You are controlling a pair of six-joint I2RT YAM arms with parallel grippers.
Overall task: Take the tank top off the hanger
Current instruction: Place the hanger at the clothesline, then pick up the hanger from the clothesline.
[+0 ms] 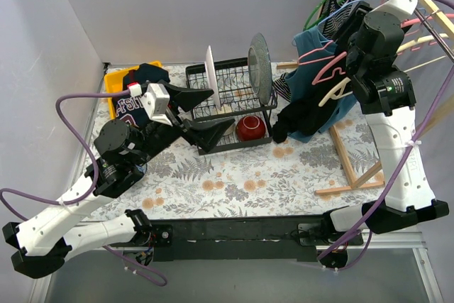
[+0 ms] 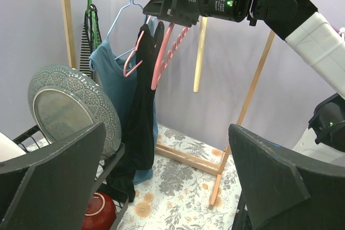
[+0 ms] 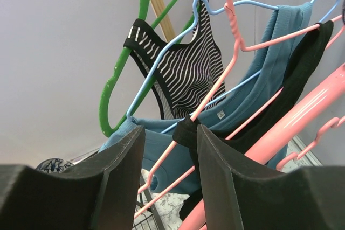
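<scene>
Top view.
- Black tank top [image 1: 298,122]: hangs from a pink hanger [image 1: 328,69] on the wooden clothes rack [image 1: 355,168] at the far right of the table [image 1: 234,182]. A teal tank top [image 1: 308,40] hangs just behind it.
- Right arm [image 1: 386,83]: raised to hanger height.
- Left tool [image 1: 220,110]: spread wide and empty, high beside the dish rack [image 1: 234,69] and well apart from the clothes.

Left wrist view.
- The black top drapes long and narrow in front of the teal one, its hem near the rack's lower rail.
- I see nothing between the left fingers.

Right wrist view.
- Right tool [image 3: 167,133]: fingers partly apart, nothing pinched yet.
- The black shoulder strap [image 3: 186,130] and the pink hanger wire sit in line with the gap, just past the tips.
- Striped tank top [image 3: 188,74] on a green hanger [image 3: 116,87], with a blue hanger [image 3: 156,74], crowds behind.

Handling notes, my judgement.
- I would take fabric only. Catching the pink wire along with the strap would drag the hanger, not free the top.
- Grip the strap close to the hanger's shoulder, then lift it up and outward over the end.
- Keep clear of the blue wire.
- The thin knit should slide, though it may snag at the hanger's notch.
</scene>
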